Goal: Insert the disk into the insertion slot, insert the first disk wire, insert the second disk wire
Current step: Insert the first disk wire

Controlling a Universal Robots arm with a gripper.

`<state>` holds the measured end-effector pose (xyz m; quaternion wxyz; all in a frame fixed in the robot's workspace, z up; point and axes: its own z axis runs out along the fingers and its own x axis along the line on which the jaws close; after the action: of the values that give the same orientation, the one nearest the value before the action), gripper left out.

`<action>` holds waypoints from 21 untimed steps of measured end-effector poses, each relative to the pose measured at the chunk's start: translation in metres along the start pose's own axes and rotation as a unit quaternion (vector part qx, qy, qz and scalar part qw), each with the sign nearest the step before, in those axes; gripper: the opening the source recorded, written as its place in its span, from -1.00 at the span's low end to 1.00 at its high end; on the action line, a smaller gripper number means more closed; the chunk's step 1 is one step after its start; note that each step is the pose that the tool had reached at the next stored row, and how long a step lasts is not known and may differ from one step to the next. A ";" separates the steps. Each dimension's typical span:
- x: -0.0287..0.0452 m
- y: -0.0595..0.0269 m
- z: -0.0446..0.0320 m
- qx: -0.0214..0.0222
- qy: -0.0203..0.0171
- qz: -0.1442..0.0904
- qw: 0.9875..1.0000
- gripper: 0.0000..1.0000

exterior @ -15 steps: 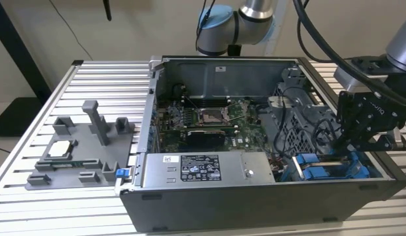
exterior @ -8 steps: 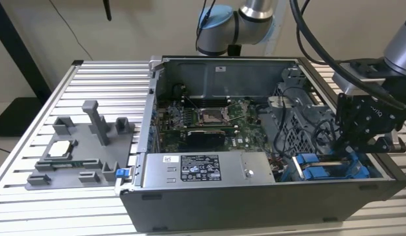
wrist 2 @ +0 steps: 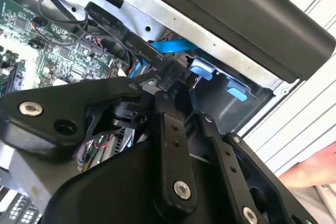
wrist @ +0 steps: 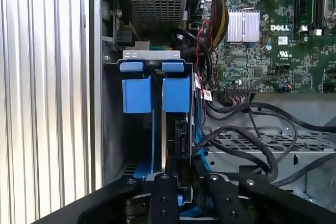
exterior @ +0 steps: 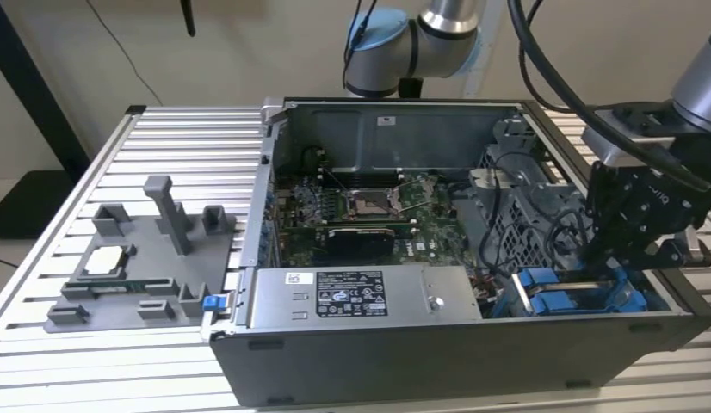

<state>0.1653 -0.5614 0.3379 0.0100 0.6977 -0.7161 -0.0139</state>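
Item, disk (wrist: 181,132): I log it standing edge-on in the insertion slot (wrist: 113,129) between blue clips (wrist: 136,94), seemingly so its connectors meet the loose black cables (wrist: 231,128), with the end effector (exterior: 608,258) low over that bay, grip state I cannot tell.

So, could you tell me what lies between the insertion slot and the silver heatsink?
Black and red wires run between the insertion slot and heatsink, in the first wrist view.
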 end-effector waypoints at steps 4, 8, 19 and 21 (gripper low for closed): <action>-0.0001 0.0004 -0.0102 0.000 0.000 0.000 1.000 1.00; -0.0001 0.0005 -0.0169 0.000 0.000 0.000 1.000 1.00; -0.0001 0.0010 -0.0296 0.000 0.000 0.000 1.000 1.00; -0.0001 0.0010 -0.0305 0.000 0.000 0.000 1.000 1.00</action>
<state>0.1653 -0.5614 0.3685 0.0100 0.6978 -0.7161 -0.0139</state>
